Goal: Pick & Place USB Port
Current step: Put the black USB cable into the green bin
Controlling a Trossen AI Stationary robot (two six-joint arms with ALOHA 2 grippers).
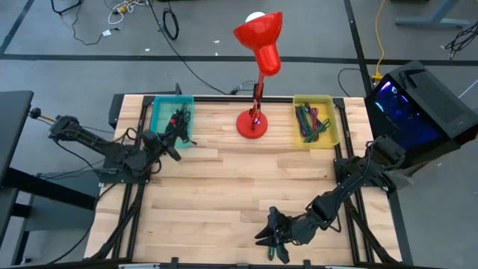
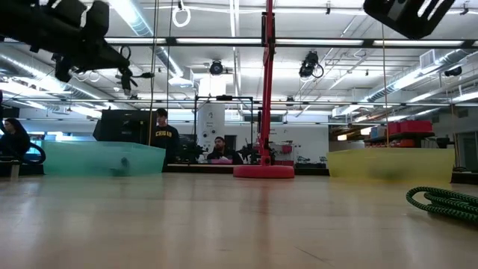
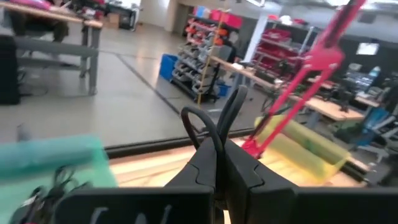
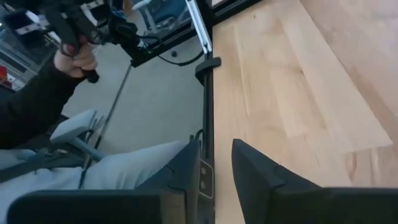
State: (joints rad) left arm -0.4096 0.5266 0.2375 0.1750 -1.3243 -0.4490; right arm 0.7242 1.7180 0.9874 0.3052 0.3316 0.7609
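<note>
Now, right gripper (image 1: pixel 270 237): down at 6 o'clock on the table (image 1: pixel 224 187), right at the near edge, fingers (image 4: pixel 249 165) parted with a clear gap and nothing between them.
Green cable (image 2: pixel 442 202): the coiled green-and-black cable lies flat on the wood in the low view, with the right gripper hanging above it and not touching it.
Past the edge: the right wrist view looks over the table rim onto a person's hand (image 4: pixel 73 59) gripping a black handle.
Left gripper (image 1: pixel 173 146): out at 10 o'clock, over the near edge of the teal bin (image 1: pixel 160 123), fingers (image 3: pixel 208 134) pressed tight together; whether anything is pinched there I cannot tell.
Teal bin contents: a tangle of black cables (image 1: pixel 179 119) sits inside, at 11 o'clock.
Yellow bin (image 1: pixel 332 119): at 1 o'clock, loaded with green and dark cables (image 1: pixel 312 123).
Red lamp (image 1: pixel 260 45): base at 12 o'clock between the two bins, shade up high.
Background: three people (image 2: pixel 160 134) are beyond the table's far side in the low view, one of them standing.
</note>
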